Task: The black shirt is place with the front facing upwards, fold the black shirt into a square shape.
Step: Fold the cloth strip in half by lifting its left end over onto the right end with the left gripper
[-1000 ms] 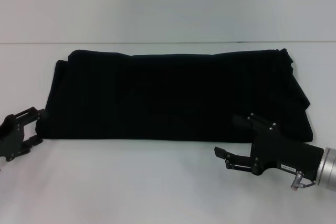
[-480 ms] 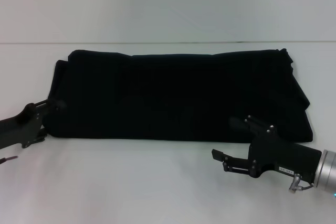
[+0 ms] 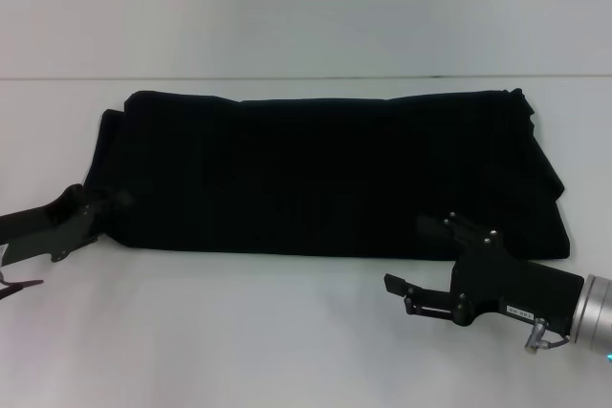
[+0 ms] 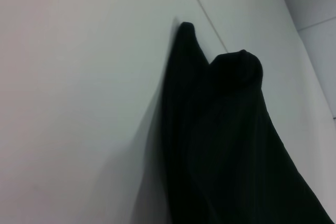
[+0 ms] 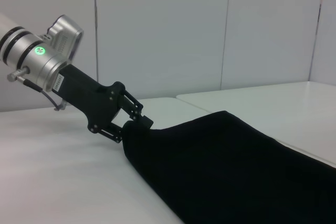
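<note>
White table [image 3: 287, 332] fills the head view, with a pale wall behind it. On the table lies the black shirt [image 3: 325, 174], folded into a long, wide band that runs from 9 o'clock to 3 o'clock across the middle. Its print is hidden by the folds.

At about 8 o'clock, the left gripper [image 3: 103, 207] sits at the shirt's near left corner. Its tips are right at the cloth edge. In the right wrist view, the left gripper [image 5: 137, 121] has its tips touching the end of the shirt [image 5: 236, 166], and the cloth looks a bit bunched there. I cannot tell if the jaws are pinching the cloth or only resting against it.

The left wrist view shows only the shirt [image 4: 226, 145] lying in soft bumps on the table [image 4: 79, 103].

At about 5 o'clock, the right gripper [image 3: 411, 260] is low over the table by the shirt's near edge. Its jaws are spread wide apart. One finger [image 3: 402, 286] is over bare table, and the other reaches over the cloth edge. It holds nothing.
</note>
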